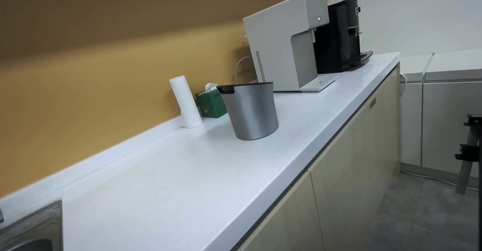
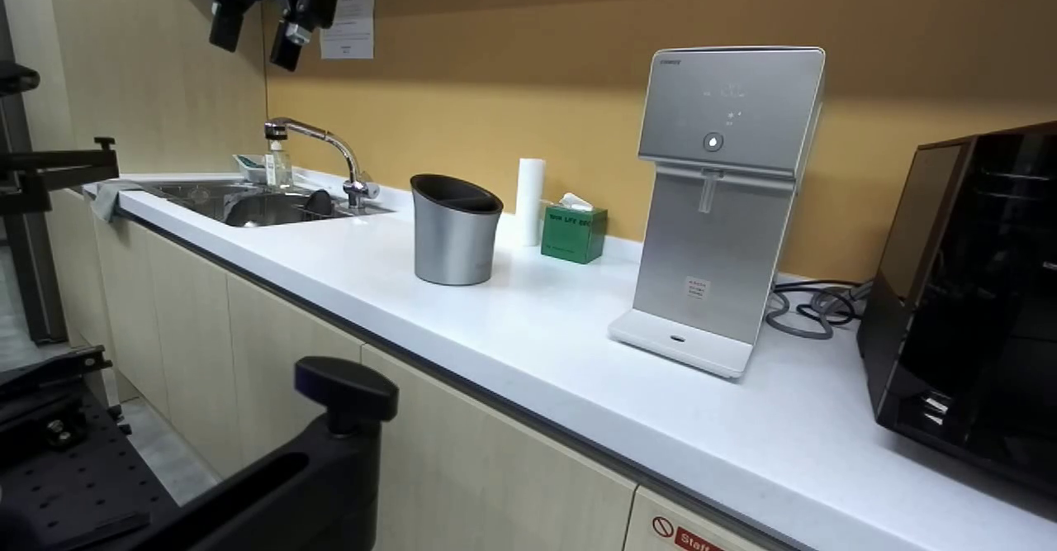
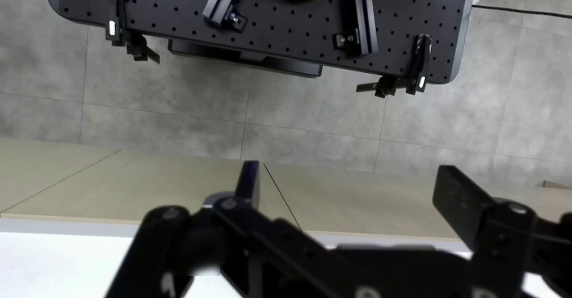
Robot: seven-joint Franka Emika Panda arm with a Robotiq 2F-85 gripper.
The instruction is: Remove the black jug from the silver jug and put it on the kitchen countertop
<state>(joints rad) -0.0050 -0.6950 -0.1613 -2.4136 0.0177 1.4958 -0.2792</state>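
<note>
Mustard wall [image 2: 462, 97], long white kitchen countertop [image 2: 528, 328] beneath it. Gripper [image 2: 256, 43] hangs high in an exterior view, fingers [image 3: 460, 204] spread wide with nothing between them, tips down and leaning slightly toward seven o'clock. Through the wrist view I get cabinet fronts [image 3: 348, 199] behind the tips, floor [image 3: 304, 106] toward twelve, a strip of countertop at six; neither jug shows there. From the gripper, the silver jug [image 2: 454, 245] lies between four and five o'clock as an exterior view draws it, lower and well apart. It stands upright on the countertop, long axis vertical. Dark mouth within its slanted rim I take for the black jug [image 2: 450, 192], nested; how deep it sits, can't tell. Lift not begun, by my reading. All turns on that diagonal: I'd want to travel toward four first, then come straight down along the jugs' axis, one finger inside the black jug. Main worry is pinching both rims and lifting the silver jug too. White paper roll [image 2: 529, 204] and green tissue box [image 2: 574, 235] stand near the jugs, toward three.
</note>
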